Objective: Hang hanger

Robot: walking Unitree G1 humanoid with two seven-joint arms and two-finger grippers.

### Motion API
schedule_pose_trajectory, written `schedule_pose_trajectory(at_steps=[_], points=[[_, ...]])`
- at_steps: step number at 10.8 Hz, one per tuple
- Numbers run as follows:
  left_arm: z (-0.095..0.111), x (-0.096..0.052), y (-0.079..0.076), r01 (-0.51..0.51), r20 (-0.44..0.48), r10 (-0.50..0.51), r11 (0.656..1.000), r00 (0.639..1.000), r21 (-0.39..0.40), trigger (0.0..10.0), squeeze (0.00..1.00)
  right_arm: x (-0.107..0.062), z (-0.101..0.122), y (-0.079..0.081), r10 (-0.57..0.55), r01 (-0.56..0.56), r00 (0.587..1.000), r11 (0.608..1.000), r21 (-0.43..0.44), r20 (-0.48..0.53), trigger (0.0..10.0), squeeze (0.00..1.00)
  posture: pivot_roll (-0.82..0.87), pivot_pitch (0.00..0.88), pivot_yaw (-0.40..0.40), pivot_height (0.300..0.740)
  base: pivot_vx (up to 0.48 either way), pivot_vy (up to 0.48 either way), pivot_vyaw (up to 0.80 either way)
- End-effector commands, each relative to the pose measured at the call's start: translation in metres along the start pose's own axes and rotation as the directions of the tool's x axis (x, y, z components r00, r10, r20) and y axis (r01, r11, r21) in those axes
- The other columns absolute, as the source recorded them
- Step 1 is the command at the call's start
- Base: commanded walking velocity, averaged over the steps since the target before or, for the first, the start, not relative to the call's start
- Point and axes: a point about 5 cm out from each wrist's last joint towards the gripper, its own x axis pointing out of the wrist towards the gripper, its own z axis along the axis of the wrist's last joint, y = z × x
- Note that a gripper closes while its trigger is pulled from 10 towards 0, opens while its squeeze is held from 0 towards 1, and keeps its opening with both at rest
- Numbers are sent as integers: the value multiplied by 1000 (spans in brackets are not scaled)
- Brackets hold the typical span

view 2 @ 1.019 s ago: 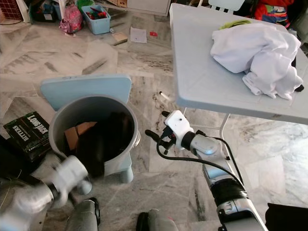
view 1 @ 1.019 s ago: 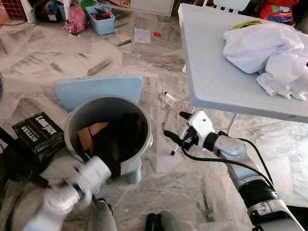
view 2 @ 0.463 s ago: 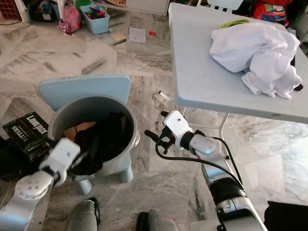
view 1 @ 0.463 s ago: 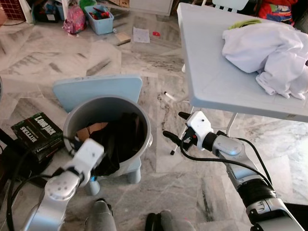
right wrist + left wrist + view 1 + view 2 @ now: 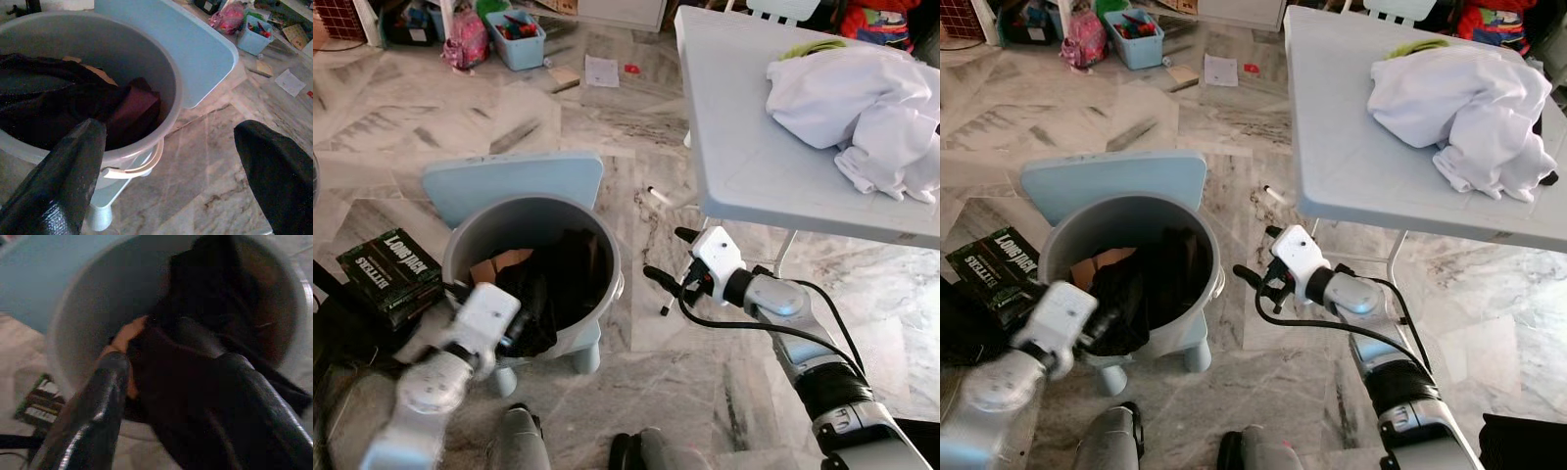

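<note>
While one smooth grey-blue table [image 5: 744, 147] carries a crumpled white cloth heap [image 5: 862, 98], a round grey plastic bucket [image 5: 1062, 240] on a pale blue stool [image 5: 509, 181] holds dark, limp clothes [image 5: 563, 279]. Left gripper [image 5: 527, 315] pinches that fabric at the rim; right gripper [image 5: 668, 257] hangs spread by the table's leg. No hanger can be made out.
</note>
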Motion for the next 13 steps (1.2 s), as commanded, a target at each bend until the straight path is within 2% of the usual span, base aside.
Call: schedule_pose_trajectory(at_steps=[1, 2, 3, 5, 7, 9, 10, 11, 12, 13], points=[[-5, 4, 3, -18, -28, 18, 1000, 999, -5, 10000, 1000, -1, -2, -2, -3, 3, 1000, 1000, -9, -11, 10000, 1000, 44, 138, -159, 740, 0, 0, 0], [-2, 10, 6, -22, -25, 21, 1000, 999, -10, 10000, 1000, -1, -2, -1, -2, 2, 1000, 1000, -12, -12, 10000, 1000, 37, 137, -158, 740, 0, 0, 0], [9, 15, 2, 9, 6, -9, 1000, 1000, -11, 10000, 1000, -1, -2, -1, 0, -1, 1000, 1000, -18, -15, 10000, 1000, 37, 137, -158, 740, 0, 0, 0], [21, 13, -20, 120, 41, -120, 993, 992, 4, 10000, 1000, 0, -2, -2, -4, 4, 1000, 1000, -22, -16, 10000, 1000, 33, 133, -152, 740, 0, 0, 0], [19, 6, -35, 174, 23, -174, 985, 985, 4, 10000, 1000, -1, -5, -1, -6, 6, 1000, 1000, -21, -25, 10000, 1000, 40, 136, -152, 740, 0, 0, 0], [15, 4, -38, 165, 14, -165, 986, 986, 1, 10000, 1000, -5, -11, -1, -44, 45, 998, 999, 20, -39, 10000, 1000, 41, 135, -152, 740, 0, 0, 0], [10, 3, -39, 173, -21, -173, 985, 985, 15, 10000, 1000, -8, -16, 0, -54, 55, 996, 998, 13, -64, 10000, 1000, 39, 135, -151, 740, 0, 0, 0], [8, 2, -40, 193, -39, -191, 981, 981, 36, 10000, 1000, -9, -19, 0, -71, 72, 995, 997, 18, -72, 10000, 1000, 35, 137, -146, 740, 0, 0, 0], [4, -3, -46, 256, -64, -250, 960, 966, 109, 10000, 922, -8, -19, 1, -79, 80, 994, 997, 20, -74, 10000, 1000, 35, 138, -143, 740, 0, 0, 0], [-3, -7, -53, 324, -111, -312, 939, 944, 118, 10000, 0, -7, -19, 2, -81, 83, 994, 996, 20, -75, 10000, 1000, 35, 138, -143, 740, 0, 0, 0]])
